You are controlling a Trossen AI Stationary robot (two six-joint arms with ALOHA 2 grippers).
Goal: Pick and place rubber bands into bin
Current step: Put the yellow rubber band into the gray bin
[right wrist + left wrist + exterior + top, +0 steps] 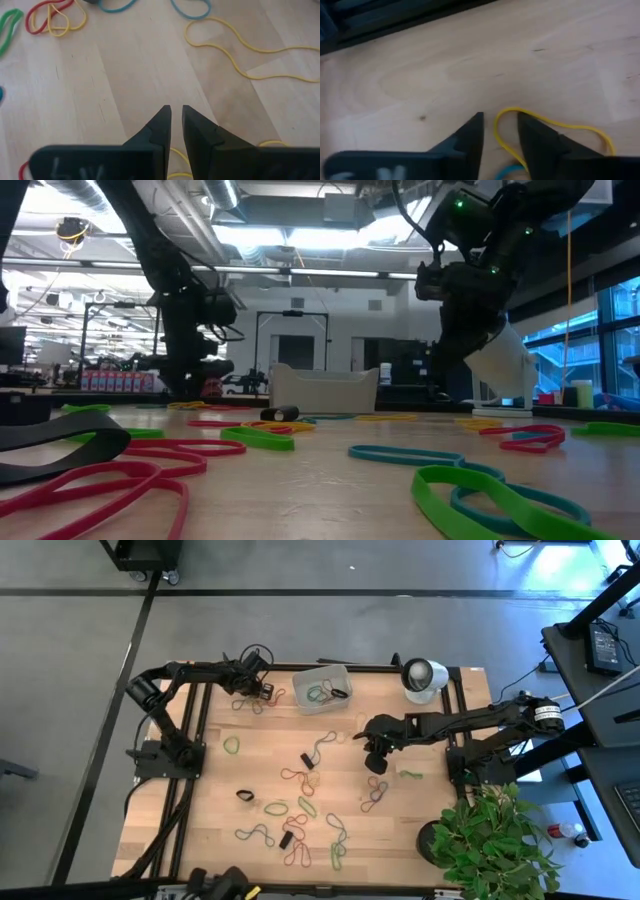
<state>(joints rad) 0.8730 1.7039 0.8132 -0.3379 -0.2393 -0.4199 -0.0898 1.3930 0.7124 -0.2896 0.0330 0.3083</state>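
On the wooden table (420, 840), rubber bands (300, 805) lie scattered, some inside the bin (323, 687) at the far edge; my left gripper (500, 132) straddles a yellow band (545, 125), jaws parted, my right gripper (176, 125) nearly closed, empty.

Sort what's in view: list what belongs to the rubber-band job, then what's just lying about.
Job:
- rubber bands scattered over the table, some already in the bin
- bin at the far edge
- left claw low over a yellow band
- right claw mid-table

Lying about:
- white round object at the far right corner
- potted plant off the near right corner
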